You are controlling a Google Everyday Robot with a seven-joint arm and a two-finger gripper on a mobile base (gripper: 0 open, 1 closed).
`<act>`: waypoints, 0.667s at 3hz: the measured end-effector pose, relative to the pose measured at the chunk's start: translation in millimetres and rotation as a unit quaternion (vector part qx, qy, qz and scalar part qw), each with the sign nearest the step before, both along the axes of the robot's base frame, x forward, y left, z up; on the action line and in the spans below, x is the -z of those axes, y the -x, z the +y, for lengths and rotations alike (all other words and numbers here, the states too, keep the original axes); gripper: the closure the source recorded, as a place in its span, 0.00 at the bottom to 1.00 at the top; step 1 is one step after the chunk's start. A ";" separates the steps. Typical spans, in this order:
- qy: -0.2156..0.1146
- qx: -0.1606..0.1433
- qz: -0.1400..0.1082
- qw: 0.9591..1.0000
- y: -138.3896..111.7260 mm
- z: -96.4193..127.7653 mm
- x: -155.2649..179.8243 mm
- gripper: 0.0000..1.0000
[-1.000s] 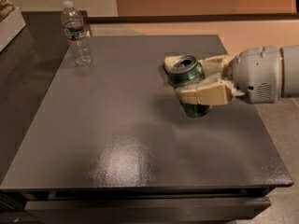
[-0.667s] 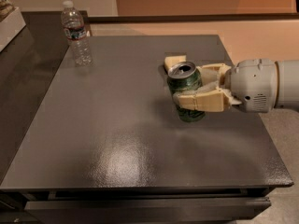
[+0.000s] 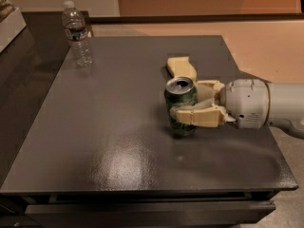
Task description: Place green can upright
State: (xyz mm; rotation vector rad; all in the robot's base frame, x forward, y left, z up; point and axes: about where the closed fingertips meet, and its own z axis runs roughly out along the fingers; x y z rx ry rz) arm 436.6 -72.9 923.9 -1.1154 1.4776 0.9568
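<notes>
The green can [image 3: 181,109] is held upright just above the dark grey table [image 3: 109,127], right of centre, with its silver top facing up. My gripper [image 3: 175,91] reaches in from the right at can height. Its jaws are closed on the can. The near finger [image 3: 195,116] lies across the can's front side. The far finger [image 3: 182,67] presses against the back of the can.
A clear plastic water bottle [image 3: 77,34] stands upright at the table's far left corner. A pale box edge [image 3: 8,25] shows at the far left. The table's right edge [image 3: 266,127] runs under my arm.
The can went from tilted and lifted in my gripper to upright just above the table, still held. The gripper lowered slightly and its fingers stayed closed on the can.
</notes>
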 end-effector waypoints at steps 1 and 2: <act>-0.032 -0.010 -0.005 0.999 1.6 1.9 11.3 1.00; -0.061 -0.014 -0.015 0.998 2.3 1.2 18.7 0.86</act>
